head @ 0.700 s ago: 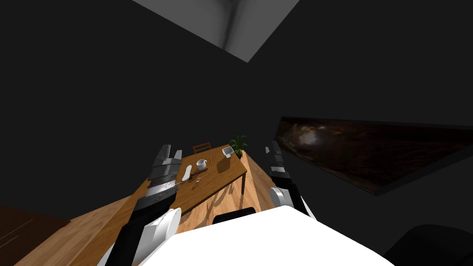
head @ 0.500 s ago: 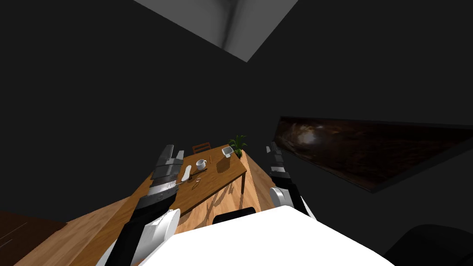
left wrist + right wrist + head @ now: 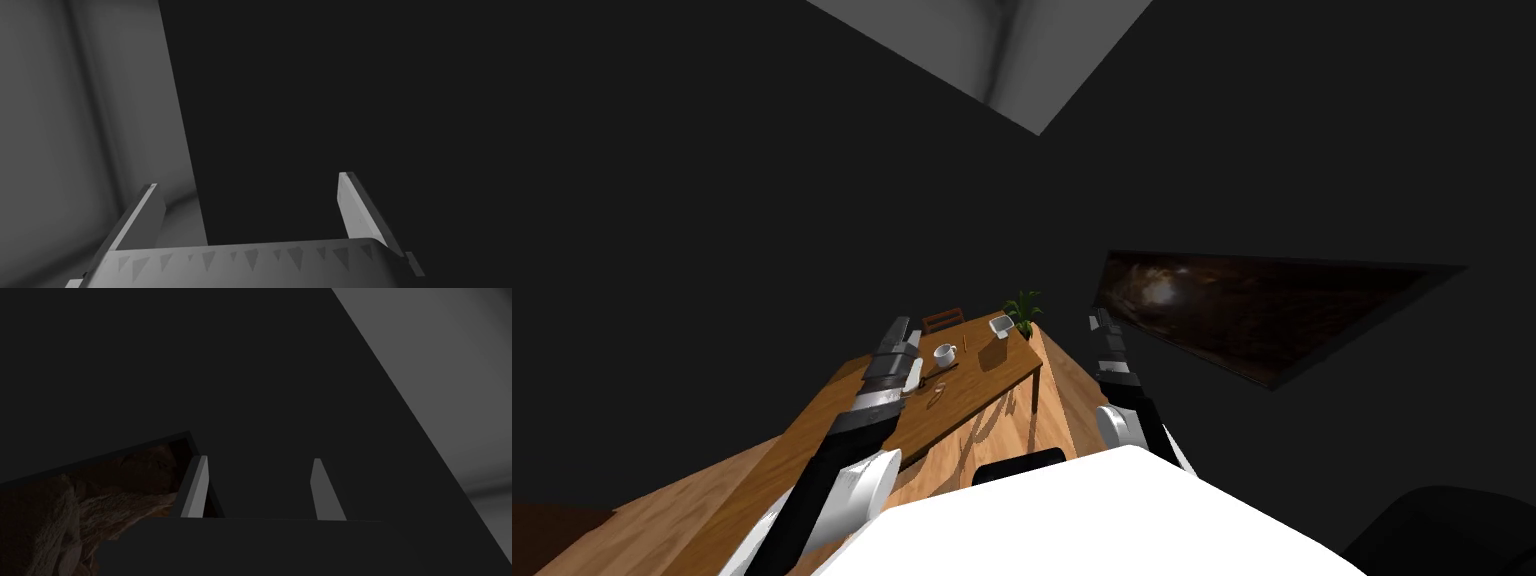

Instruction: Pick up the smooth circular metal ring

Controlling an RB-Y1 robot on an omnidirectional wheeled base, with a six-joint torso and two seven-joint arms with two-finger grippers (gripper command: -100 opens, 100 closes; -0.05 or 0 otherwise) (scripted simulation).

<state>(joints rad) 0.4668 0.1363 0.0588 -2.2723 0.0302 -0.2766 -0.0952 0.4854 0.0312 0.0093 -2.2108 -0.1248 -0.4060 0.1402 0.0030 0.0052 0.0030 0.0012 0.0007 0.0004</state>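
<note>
Warm brown table [image 3: 984, 378] with streaked grain, white cup [image 3: 944, 353], white dish [image 3: 1001, 326], green plant [image 3: 1024, 305], red-brown chair [image 3: 943, 319], wall picture [image 3: 1242, 305] mottled dark brown and amber, dark grey walls [image 3: 712, 200], and left gripper [image 3: 247, 179] with light grey fingers [image 3: 357, 210].

Two arms are seen in the head view; each is made up of a white rounded shell at the shoulder end, a black mid section and a wrist banded in grey, dark and light rings. The left arm [image 3: 834, 455] is capped by a white oval cover; a white disc-shaped joint is carried on the right arm [image 3: 1112, 424]. The left gripper [image 3: 247, 180] is drawn w/ two thin, light grey blade fingers [image 3: 356, 210] — flat-faced, tapering to the tips — on a grey body edged w/ a row of small dark triangle marks. The right gripper [image 3: 258, 458] is given similar pale blades on a plain dark block — approx. black, unmarked.
</note>
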